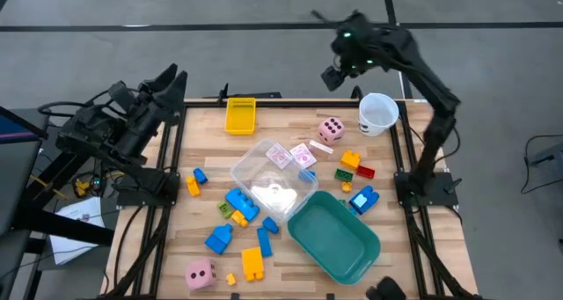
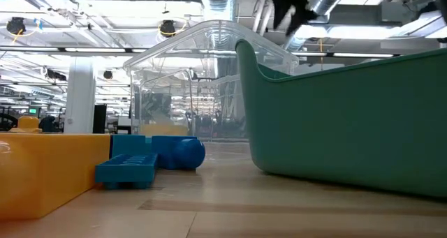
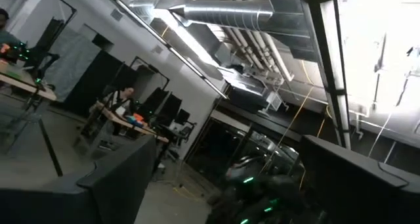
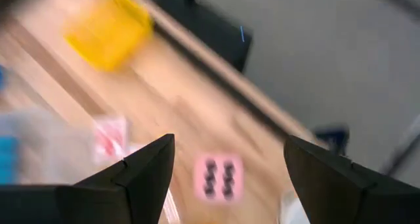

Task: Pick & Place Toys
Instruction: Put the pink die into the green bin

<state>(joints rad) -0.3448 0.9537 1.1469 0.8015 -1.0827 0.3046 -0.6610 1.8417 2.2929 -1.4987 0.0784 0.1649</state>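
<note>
Toys lie scattered on the wooden table: a pink die near the far edge, another pink die at the near left, pink-white cards, a yellow piece, and blue, yellow, orange, red and green bricks. My right gripper hangs open, high over the far edge, slanting down; its wrist view shows the far die below its open fingers. My left gripper is open, raised off the table's left side and pointing up into the room.
A clear tub lies in the middle and a teal tub lies at the near right. A white cup stands at the far right corner beside the far die. The low view is filled by the teal tub and nearby bricks.
</note>
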